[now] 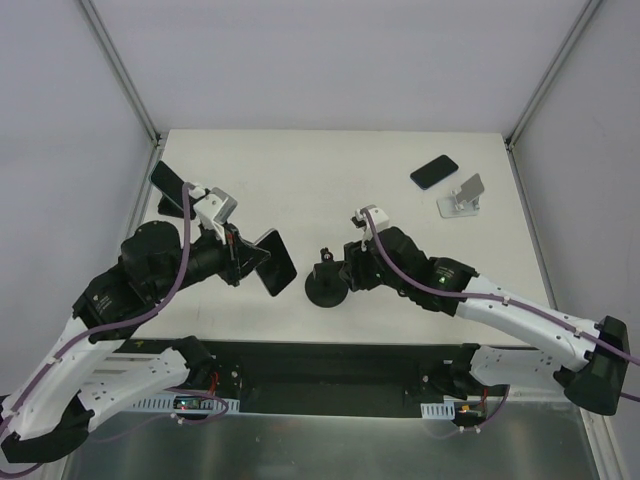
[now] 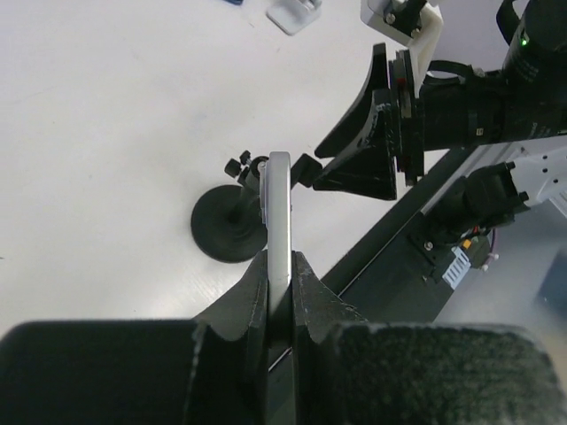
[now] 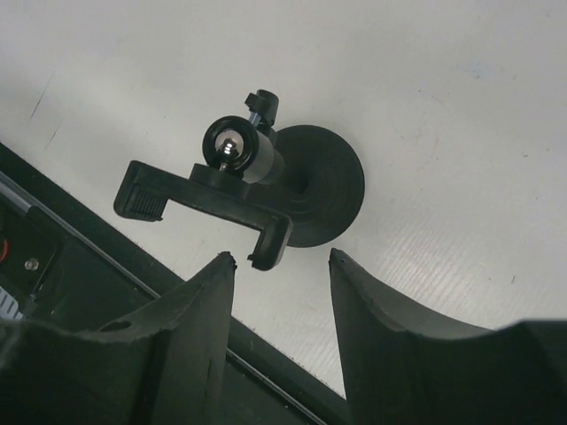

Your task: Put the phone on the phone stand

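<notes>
While the left gripper (image 2: pixel 279 270) pinches the phone (image 1: pixel 277 262) on edge for slotting, the phone stand (image 1: pixel 326 288) sits at its 4 o'clock overhead (right gripper (image 3: pixel 279 257) spread, likely bracing).

The phone (image 1: pixel 278 263) is dark and thin with a silver edge, held up in the air on its edge (pinched by the left gripper (image 2: pixel 280 266)). The phone stand (image 1: pixel 327 285), small and black, stands upright just beside it.
</notes>
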Robot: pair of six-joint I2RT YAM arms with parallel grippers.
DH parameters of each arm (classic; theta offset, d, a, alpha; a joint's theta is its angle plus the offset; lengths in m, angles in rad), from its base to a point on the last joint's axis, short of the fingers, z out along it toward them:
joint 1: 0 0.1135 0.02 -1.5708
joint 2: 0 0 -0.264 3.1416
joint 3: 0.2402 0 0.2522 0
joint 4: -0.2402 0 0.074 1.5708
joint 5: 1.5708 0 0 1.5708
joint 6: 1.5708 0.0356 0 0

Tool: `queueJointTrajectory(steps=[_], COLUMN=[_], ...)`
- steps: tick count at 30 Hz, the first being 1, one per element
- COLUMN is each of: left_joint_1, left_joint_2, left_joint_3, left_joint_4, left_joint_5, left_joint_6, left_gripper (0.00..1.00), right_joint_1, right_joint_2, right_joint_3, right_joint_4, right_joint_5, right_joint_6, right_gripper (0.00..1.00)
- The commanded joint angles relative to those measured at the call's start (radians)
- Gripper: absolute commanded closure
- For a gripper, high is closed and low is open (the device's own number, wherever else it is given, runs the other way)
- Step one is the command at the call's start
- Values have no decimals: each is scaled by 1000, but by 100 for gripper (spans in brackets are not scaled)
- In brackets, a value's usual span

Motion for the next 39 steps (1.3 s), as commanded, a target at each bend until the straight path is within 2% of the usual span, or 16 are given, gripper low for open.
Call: queueJointTrajectory(steps=[1,11,14,17,18,23,26,29,33,39], left_joint_1=[-4,-4,-6,-6,-4,-10,-30,-43,-43,-38], left_joint_2=[26,125,147,170,179,253,289,341,441,604], left_joint_3=[-2,-11,-10,-20,-25,-83,-125,-131,-93,12], left_joint_4=[84,167,184,205,234,420,561,637,655,589], left_joint_5=[96,198,219,274,308,640,731,799,905,949], left_joint_6=[3,21,29,50,61,161,251,360,475,584], left_gripper=[100,100,100,100,100,100,100,100,100,100], right_joint_1=[6,6,6,6,4,-11,-42,-105,-197,-296], right_joint_2=[16,53,35,18,18,25,27,39,68,114], right_joint_3=[-22,-42,-49,-43,-39,-9,12,24,47,67], right_joint_4=[106,159,159,151,137,129,117,120,122,122], right_joint_5=[74,42,46,53,51,-29,-87,-238,-444,-659], right_joint_6=[38,38,32,0,-11,-115,-175,-221,-280,-323], right_gripper=[53,72,81,98,99,99,99,99,99,99])
